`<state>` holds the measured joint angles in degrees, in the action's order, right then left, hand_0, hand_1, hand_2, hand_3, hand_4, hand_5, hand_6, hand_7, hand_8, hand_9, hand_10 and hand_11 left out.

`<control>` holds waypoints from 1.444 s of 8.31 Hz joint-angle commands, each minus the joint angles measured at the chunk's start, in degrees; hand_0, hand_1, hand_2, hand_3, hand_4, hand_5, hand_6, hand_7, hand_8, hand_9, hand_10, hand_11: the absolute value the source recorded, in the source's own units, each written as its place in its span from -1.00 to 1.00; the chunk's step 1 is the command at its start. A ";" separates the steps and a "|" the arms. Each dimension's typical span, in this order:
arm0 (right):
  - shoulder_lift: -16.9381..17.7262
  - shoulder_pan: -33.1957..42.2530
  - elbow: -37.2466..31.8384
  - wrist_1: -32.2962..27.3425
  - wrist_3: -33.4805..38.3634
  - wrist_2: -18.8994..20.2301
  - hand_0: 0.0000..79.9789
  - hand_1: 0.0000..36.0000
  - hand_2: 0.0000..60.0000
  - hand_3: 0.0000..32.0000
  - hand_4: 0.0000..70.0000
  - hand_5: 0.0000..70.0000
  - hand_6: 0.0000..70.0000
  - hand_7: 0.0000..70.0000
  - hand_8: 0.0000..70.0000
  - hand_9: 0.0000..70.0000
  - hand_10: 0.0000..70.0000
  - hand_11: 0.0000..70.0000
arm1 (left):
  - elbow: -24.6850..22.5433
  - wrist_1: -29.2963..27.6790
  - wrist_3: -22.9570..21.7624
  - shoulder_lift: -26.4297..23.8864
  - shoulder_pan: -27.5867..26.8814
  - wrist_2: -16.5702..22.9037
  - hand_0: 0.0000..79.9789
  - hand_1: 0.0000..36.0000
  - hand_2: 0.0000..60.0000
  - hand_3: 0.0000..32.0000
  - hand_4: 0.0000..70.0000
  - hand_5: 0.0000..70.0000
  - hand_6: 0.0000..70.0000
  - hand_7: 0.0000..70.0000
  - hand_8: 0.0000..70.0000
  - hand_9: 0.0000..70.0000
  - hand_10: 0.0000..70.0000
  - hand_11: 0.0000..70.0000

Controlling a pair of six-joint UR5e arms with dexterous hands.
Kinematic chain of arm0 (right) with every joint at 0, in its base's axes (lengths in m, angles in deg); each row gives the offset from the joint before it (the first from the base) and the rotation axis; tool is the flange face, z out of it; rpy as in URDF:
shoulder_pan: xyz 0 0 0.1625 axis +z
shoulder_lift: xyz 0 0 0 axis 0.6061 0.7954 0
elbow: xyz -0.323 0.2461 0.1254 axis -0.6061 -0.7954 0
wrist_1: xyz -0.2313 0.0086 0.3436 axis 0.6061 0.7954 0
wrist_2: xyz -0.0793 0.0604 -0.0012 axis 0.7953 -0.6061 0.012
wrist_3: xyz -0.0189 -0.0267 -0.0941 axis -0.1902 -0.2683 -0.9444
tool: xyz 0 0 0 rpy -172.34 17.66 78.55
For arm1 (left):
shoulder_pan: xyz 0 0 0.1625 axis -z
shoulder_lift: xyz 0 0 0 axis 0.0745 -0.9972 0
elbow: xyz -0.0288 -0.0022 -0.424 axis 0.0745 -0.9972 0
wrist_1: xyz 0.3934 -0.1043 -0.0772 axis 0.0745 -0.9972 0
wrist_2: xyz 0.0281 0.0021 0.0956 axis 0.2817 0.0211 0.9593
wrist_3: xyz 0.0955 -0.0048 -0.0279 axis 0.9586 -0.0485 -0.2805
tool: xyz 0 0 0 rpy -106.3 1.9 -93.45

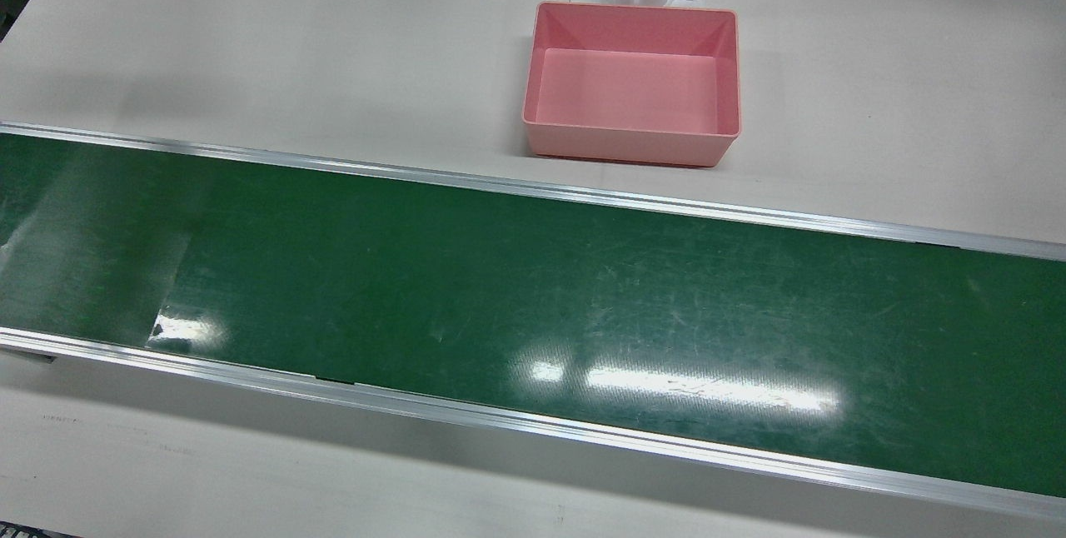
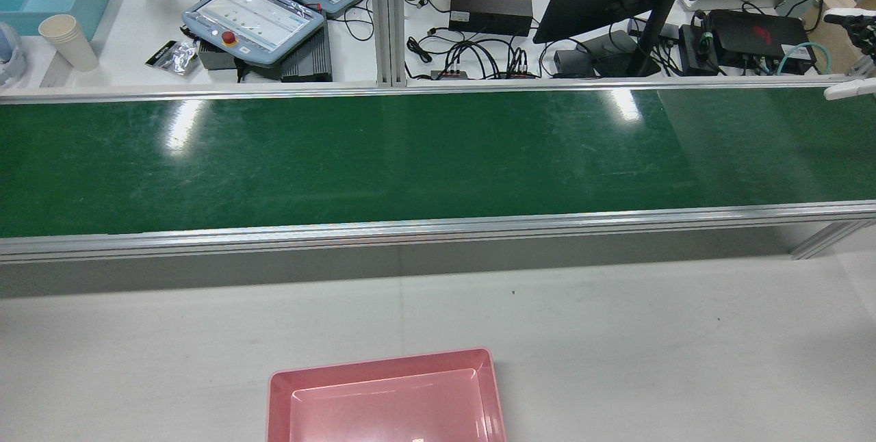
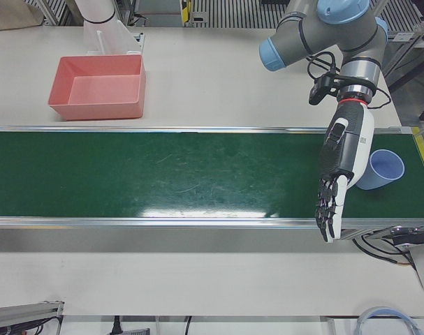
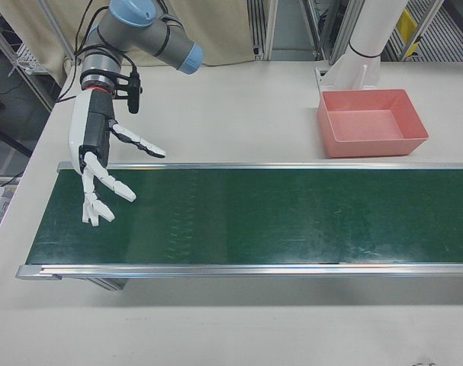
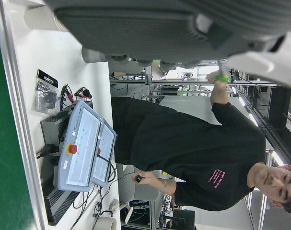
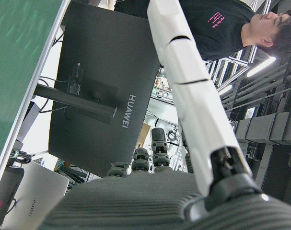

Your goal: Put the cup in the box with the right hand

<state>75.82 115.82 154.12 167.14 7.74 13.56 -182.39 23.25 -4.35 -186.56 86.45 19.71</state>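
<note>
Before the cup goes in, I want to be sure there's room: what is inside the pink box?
Nothing: the pink box shows a bare floor in the front and side views. The rear view cuts off its near edge, but the other views cover it.

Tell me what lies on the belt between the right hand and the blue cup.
Nothing: the front view shows the green belt bare. The right hand hovers open at one end, the blue cup sits at the other beside the left hand.

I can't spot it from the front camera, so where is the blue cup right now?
In the left-front view, the blue cup sits at the green belt's far right end, just behind the left robot hand.
</note>
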 commanded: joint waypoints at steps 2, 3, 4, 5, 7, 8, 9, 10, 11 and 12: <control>0.00 0.51 0.00 -0.18 0.00 0.00 0.19 -0.14 -0.78 -1.00 -0.95 -0.87 -0.86 -0.53 -0.93 -0.87 -1.00 -1.00 | 0.09 0.00 0.00 0.00 -0.09 0.00 -1.00 -1.00 -1.00 -1.00 -1.00 -1.00 -1.00 -1.00 -1.00 -1.00 -1.00 -1.00; 0.00 0.68 0.18 -0.18 0.00 0.00 0.14 -0.31 -0.74 -1.00 -0.98 -0.91 -0.88 -0.59 -0.96 -0.92 -1.00 -1.00 | 0.44 -0.26 0.00 0.09 0.00 0.00 -1.00 -1.00 -1.00 -1.00 -1.00 -1.00 -1.00 -1.00 -1.00 -1.00 -1.00 -1.00; -0.09 1.21 0.35 -0.18 0.00 0.09 0.15 -0.27 -0.70 -1.00 -1.00 -0.90 -0.90 -0.65 -0.97 -0.97 -1.00 -1.00 | 0.61 -0.27 0.00 0.17 0.00 0.00 -1.00 -1.00 -1.00 -1.00 -1.00 -1.00 -1.00 -1.00 -1.00 -1.00 -1.00 -1.00; -0.09 1.30 0.27 -0.18 0.00 0.09 0.15 -0.23 -0.66 -1.00 -1.00 -0.90 -0.90 -0.66 -0.98 -0.97 -1.00 -1.00 | 0.62 -0.27 0.00 0.17 0.00 0.00 -1.00 -1.00 -1.00 -1.00 -1.00 -1.00 -1.00 -1.00 -1.00 -1.00 -1.00 -1.00; -0.35 1.04 0.35 -0.26 0.00 0.09 0.32 0.22 -0.75 -1.00 -1.00 -0.83 -0.91 -0.82 -0.98 -1.00 -1.00 -1.00 | 0.62 -0.27 0.00 0.17 0.00 0.00 -1.00 -1.00 -1.00 -1.00 -1.00 -1.00 -1.00 -1.00 -1.00 -1.00 -1.00 -1.00; -1.22 0.43 0.27 -0.18 0.00 0.09 0.30 0.18 -0.75 -1.00 -1.00 -0.83 -0.92 -0.84 -0.98 -1.00 -1.00 -1.00 | 0.62 -0.27 0.00 0.17 0.00 0.00 -1.00 -1.00 -1.00 -1.00 -1.00 -1.00 -1.00 -1.00 -1.00 -1.00 -1.00 -1.00; -1.40 0.42 0.44 -0.18 0.00 0.09 0.28 0.13 -0.74 -1.00 -1.00 -0.84 -0.91 -0.79 -0.98 -1.00 -1.00 -1.00 | 0.62 -0.27 0.00 0.17 0.00 0.00 -1.00 -1.00 -1.00 -1.00 -1.00 -1.00 -1.00 -1.00 -1.00 -1.00 -1.00 -1.00; -1.32 0.42 0.35 -0.26 0.00 0.09 0.27 0.11 -0.73 -1.00 -1.00 -0.84 -0.91 -0.79 -0.98 -1.00 -1.00 -1.00 | 0.62 -0.27 0.00 0.17 0.00 0.00 -1.00 -1.00 -1.00 -1.00 -1.00 -1.00 -1.00 -1.00 -1.00 -1.00 -1.00 -1.00; -1.23 0.51 0.09 -0.35 0.00 0.26 0.27 0.11 -0.72 -1.00 -1.00 -0.84 -0.91 -0.78 -0.97 -1.00 -1.00 -1.00 | 0.62 -0.35 0.00 0.17 0.00 0.00 -1.00 -1.00 -1.00 -1.00 -1.00 -1.00 -1.00 -1.00 -1.00 -1.00 -1.00 -1.00; -1.23 0.51 0.18 -0.44 0.09 0.79 0.25 0.08 -0.71 -1.00 -1.00 -0.85 -0.91 -0.77 -0.97 -0.99 -1.00 -1.00 | 0.62 -0.36 0.00 0.17 0.00 0.00 -1.00 -1.00 -1.00 -1.00 -1.00 -1.00 -1.00 -1.00 -1.00 -1.00 -1.00 -1.00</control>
<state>74.58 116.30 154.39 166.87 7.74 13.72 -181.78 22.96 -4.35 -186.38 86.45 19.71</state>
